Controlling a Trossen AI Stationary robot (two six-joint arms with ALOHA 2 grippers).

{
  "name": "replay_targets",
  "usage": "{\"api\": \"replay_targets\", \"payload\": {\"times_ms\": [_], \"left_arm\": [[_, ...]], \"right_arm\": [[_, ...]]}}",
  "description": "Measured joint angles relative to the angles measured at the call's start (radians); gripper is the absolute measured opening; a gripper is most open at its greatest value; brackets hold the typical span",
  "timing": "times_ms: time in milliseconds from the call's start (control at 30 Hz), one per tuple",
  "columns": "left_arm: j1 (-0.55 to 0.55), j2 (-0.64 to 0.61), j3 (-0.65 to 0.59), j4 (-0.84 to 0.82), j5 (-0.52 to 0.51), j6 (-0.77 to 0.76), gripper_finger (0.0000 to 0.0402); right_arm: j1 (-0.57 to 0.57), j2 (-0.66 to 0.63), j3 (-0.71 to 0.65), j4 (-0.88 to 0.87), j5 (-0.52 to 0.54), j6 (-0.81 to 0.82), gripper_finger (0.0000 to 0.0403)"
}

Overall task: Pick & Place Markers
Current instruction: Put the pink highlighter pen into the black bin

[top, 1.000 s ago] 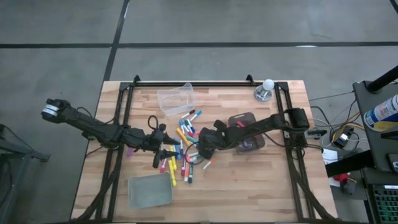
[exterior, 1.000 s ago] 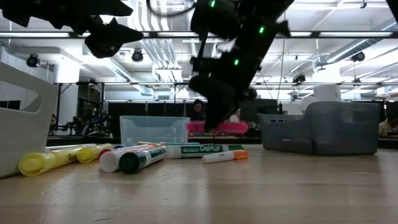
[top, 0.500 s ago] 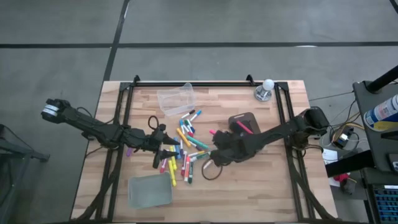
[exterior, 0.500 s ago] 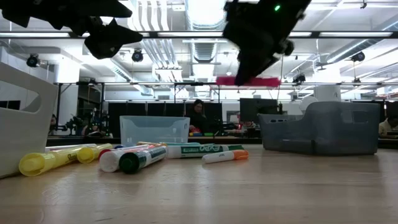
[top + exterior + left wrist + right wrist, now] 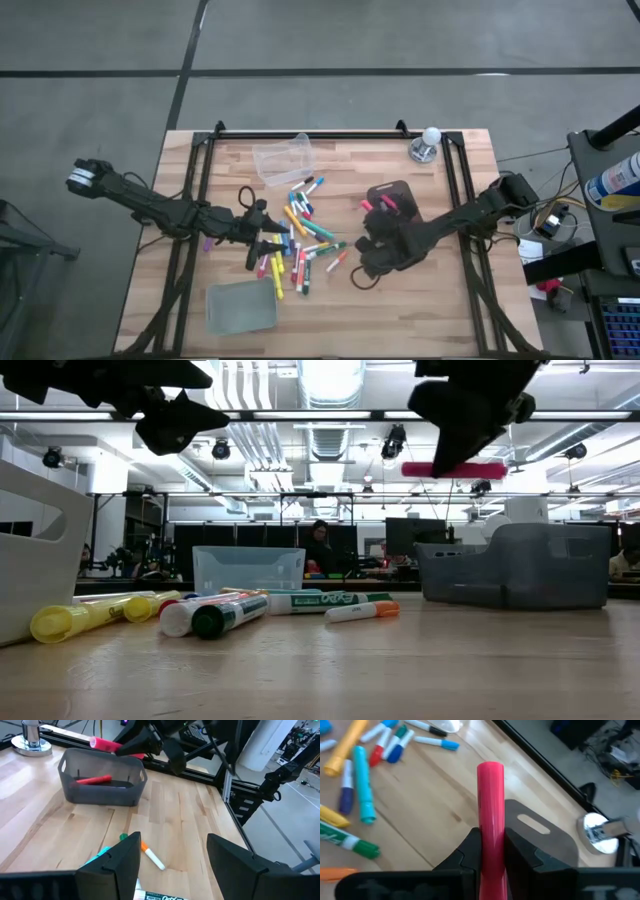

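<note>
The markers (image 5: pixel 295 245) lie in a loose pile of mixed colours at the table's middle, and show in the low view as markers (image 5: pixel 230 610) lying flat. My left gripper (image 5: pixel 172 865) hovers open above the pile, also seen as left gripper (image 5: pixel 262 240). My right gripper (image 5: pixel 368 215) is shut on a pink marker (image 5: pixel 491 805), just at the left of the grey bin (image 5: pixel 397 198). A red marker (image 5: pixel 92 780) lies inside that bin. My right gripper pinches the pink marker's barrel (image 5: pixel 491 837) between its two fingers, coming from above at a slant. The marker is lifted clear and held level (image 5: pixel 455 469), and one end (image 5: pixel 490 767) sticks out ahead of the fingers, over the table beside the grey bin (image 5: pixel 540 837).
A clear bin (image 5: pixel 283 158) stands at the far side of the pile, and an open grey bin stands at the near left. A metal knob (image 5: pixel 425 147) stands at the far right corner. Black rails run along the table's sides.
My right gripper has lifted the pink marker off the table by the pile and carried it up and toward the table's right, toward the grey bin. The marker has stayed level in the hold. The left arm has kept still.
</note>
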Motion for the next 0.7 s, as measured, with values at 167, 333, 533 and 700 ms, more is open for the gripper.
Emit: {"api": "replay_targets", "payload": {"times_ms": [167,333,533,700], "left_arm": [[0.000,0.000,0.000,0.000,0.000,-0.002,0.0220],[0.001,0.000,0.000,0.000,0.000,-0.002,0.0220],[0.001,0.000,0.000,0.000,0.000,-0.006,0.0220],[0.001,0.000,0.000,0.001,0.000,-0.006,0.0220]], "right_arm": [[-0.004,-0.001,-0.027,-0.044,0.000,0.068,0.0051],[-0.027,-0.003,-0.079,-0.048,-0.016,0.098,0.0051],[-0.085,-0.003,-0.151,-0.043,-0.058,0.116,0.0057],[-0.133,-0.003,-0.220,-0.036,-0.067,0.140,0.0059]]}}
